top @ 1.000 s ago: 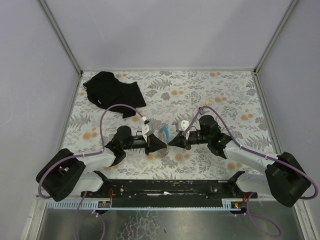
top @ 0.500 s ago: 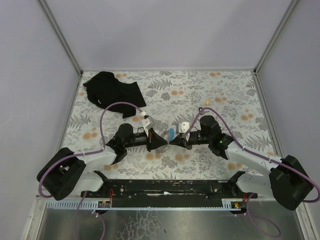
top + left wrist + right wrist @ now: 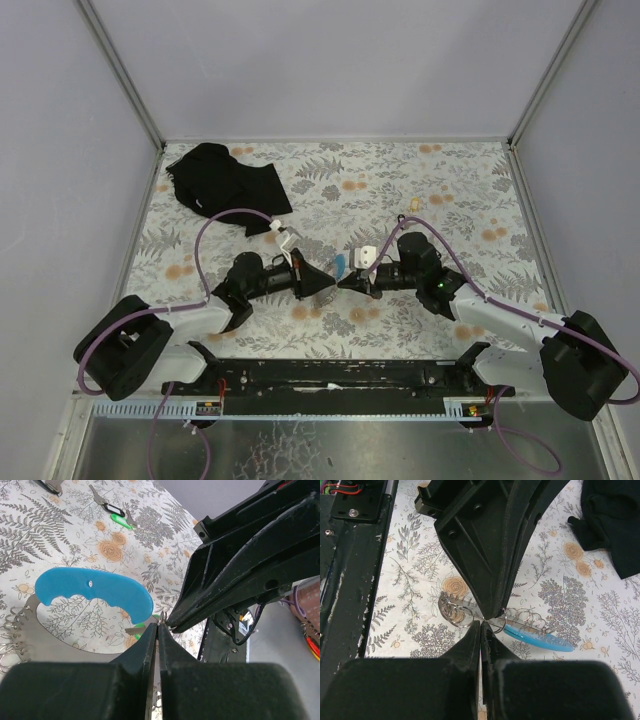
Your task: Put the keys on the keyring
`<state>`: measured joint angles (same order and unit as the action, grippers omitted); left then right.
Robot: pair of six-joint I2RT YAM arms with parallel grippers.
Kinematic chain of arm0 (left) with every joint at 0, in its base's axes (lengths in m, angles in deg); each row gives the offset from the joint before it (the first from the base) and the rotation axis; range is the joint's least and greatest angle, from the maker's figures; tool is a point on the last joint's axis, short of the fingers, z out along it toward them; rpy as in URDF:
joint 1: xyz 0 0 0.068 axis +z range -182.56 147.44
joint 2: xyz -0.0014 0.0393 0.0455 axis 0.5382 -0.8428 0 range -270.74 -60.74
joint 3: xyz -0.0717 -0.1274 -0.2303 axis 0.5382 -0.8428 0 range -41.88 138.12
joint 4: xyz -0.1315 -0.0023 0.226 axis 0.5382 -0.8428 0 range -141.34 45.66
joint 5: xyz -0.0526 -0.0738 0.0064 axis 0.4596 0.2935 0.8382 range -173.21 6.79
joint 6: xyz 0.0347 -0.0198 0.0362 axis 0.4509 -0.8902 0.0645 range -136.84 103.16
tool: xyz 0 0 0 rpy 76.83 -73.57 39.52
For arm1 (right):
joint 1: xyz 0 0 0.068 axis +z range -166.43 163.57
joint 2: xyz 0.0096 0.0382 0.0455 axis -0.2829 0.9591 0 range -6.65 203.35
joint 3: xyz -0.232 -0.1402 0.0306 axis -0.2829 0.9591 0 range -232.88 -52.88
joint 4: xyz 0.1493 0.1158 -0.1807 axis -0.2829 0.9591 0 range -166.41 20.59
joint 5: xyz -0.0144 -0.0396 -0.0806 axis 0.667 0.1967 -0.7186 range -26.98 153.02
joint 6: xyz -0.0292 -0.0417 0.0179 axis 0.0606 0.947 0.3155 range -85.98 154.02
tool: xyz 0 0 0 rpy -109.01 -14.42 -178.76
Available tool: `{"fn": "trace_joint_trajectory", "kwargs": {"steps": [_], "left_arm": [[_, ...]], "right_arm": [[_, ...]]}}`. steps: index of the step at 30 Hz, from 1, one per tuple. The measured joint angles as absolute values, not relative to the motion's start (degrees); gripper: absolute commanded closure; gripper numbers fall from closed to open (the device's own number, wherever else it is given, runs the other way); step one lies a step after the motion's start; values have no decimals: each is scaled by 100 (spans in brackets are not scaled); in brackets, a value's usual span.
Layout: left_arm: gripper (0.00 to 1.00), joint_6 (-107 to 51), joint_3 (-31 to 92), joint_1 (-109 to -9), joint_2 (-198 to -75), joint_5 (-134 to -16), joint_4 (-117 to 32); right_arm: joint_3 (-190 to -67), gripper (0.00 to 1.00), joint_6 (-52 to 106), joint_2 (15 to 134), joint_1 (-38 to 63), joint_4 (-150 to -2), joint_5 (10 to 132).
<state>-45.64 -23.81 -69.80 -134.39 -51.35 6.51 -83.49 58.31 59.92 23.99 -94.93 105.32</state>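
**Ana:** Where do things stand on your screen?

**Me:** Both arms meet tip to tip low over the table (image 3: 470, 190). The left gripper (image 3: 158, 628) has its fingers pressed together with only a hairline between them. The right gripper (image 3: 481, 626) is just as narrow. The keyring (image 3: 95, 591) sits right at that meeting point. Its blue band is just beside the tips, and its grey metal strip with the small wire loops (image 3: 454, 612) runs in under them.

**Ana:** Which arm is holding it?

**Me:** I can't tell, because the tips hide the contact. There's a sliver of green (image 3: 141, 626) at the left tips that may be a tag, but the view is too cramped for me to be sure.

**Ana:** What worries you?

**Me:** Two things. Any pinch here is on thin metal at the very ends of the fingers, so if I draw the arms apart unevenly, I judge the ring could twist out and drop. The tips are also touching or nearly so, and a push forward would jam finger against finger.

**Ana:** And the other keys?

**Me:** One key (image 3: 119, 520) with a green tag and one with a black tag lie on the table, well apart from the keyring. A dropped ring could land on them and scatter them.
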Motion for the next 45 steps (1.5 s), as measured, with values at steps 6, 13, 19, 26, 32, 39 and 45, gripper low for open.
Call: {"fn": "trace_joint_trajectory", "kwargs": {"steps": [6, 13, 19, 26, 32, 39, 45], "left_arm": [[100, -5016, -2709, -7023, -13493, -5468, 1351], [100, -5324, -2960, -7039, -13683, -5666, 2085], [100, -5473, -3089, -7034, -13821, -5833, 2522], [95, -5499, -3151, -7034, -13821, -5953, 2688], [87, -5473, -3269, -7004, -13699, -6053, 2830], [77, -5243, -3284, -6918, -13390, -5990, 2819], [70, -4889, -3129, -6859, -13233, -5579, 2494]], "right_arm": [[-8351, 100, 5805, 5992, 2421, -9559, 10512], [-8406, 100, 5543, 6132, 2434, -9690, 10517], [-8686, 100, 5427, 6425, 2436, -9504, 10598], [-8874, 100, 5641, 6374, 2462, -9137, 10447], [-9005, 100, 6030, 6213, 2478, -8554, 10250], [-9571, 100, 6537, 6215, 2480, -7710, 10108], [-9873, 100, 6812, 6213, 2480, -7338, 10023]]}}
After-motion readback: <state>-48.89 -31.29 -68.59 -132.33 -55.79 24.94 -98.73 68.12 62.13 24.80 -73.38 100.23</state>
